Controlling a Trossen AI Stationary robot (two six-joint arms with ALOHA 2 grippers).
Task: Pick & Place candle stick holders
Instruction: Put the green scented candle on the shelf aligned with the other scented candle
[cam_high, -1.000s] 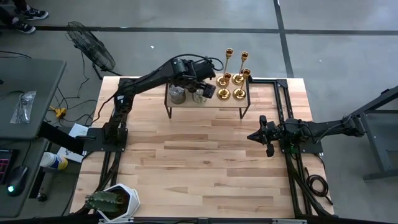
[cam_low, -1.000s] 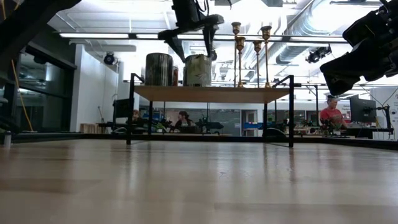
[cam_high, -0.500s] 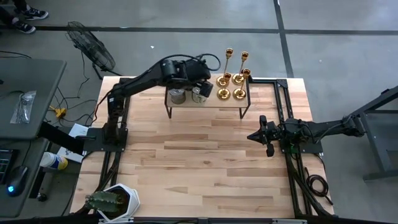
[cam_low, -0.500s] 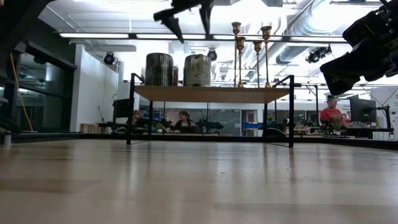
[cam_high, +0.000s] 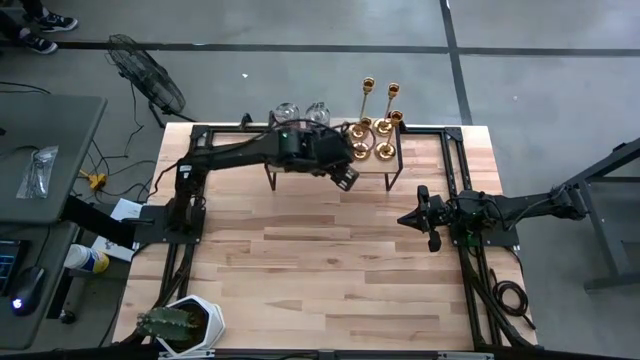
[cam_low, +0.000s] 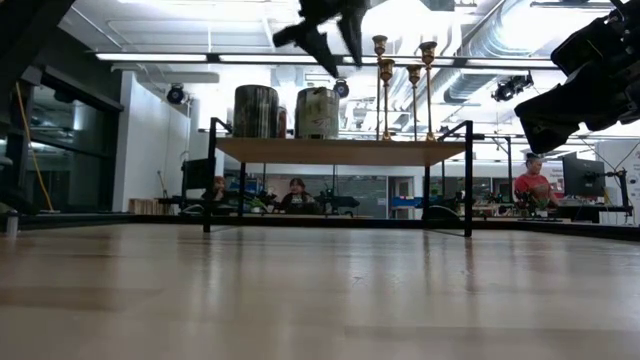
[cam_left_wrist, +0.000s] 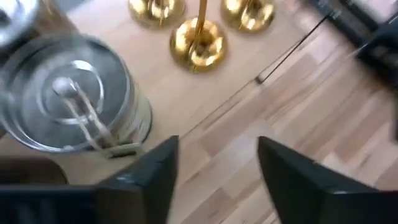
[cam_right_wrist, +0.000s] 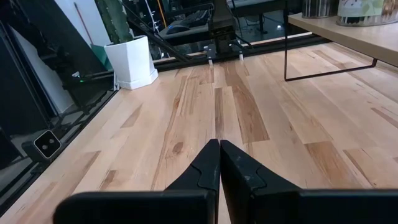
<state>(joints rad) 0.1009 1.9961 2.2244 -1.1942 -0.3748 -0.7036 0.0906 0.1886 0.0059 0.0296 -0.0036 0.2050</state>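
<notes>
Gold candlesticks (cam_high: 372, 150) and two lidded glass jars stand on the raised shelf (cam_low: 340, 150). Above it the left gripper (cam_left_wrist: 214, 168) hovers empty, fingers parted. Judging by this, any placing remains; the right gripper (cam_right_wrist: 219, 163), clenched, waits well apart.

overhead, table-level, two wrist views, shared shelf (cam_high: 330, 160)

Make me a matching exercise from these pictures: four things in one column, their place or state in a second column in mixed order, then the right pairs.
Things:
1. left gripper
2. right gripper
3. gold candlesticks
4. lidded glass jars

Places or states:
A. on the raised shelf's left part
B. jaws shut, waiting at the table's right side
C. on the raised shelf's right part
D. jaws apart and empty, above the shelf's front edge

Pairs: 1-D, 2-B, 3-C, 4-A
</notes>
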